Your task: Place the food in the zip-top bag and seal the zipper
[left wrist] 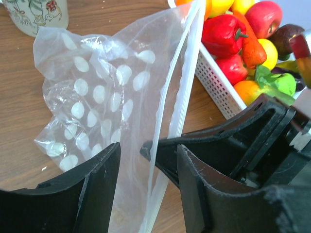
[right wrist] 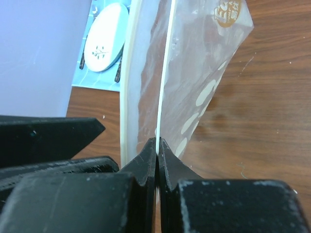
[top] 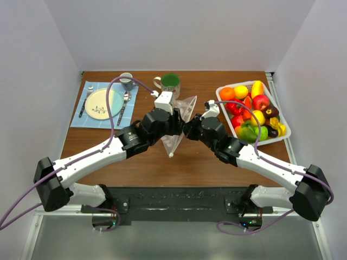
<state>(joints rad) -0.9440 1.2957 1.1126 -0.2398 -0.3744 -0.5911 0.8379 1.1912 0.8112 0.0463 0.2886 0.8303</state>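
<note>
A brown wood-grain table (top: 179,162) fills the middle of a small booth, and plain pale walls close it in on three sides. The back wall (top: 179,32) rises from the table's far edge, while the left wall (top: 27,81) and the right wall (top: 320,65) stand along its two sides. Soft, even light falls over the table with only faint shadows and gives the walls a slight lilac-grey tint, and below the table's near edge lies a dull grey metal surface (top: 173,241).
</note>
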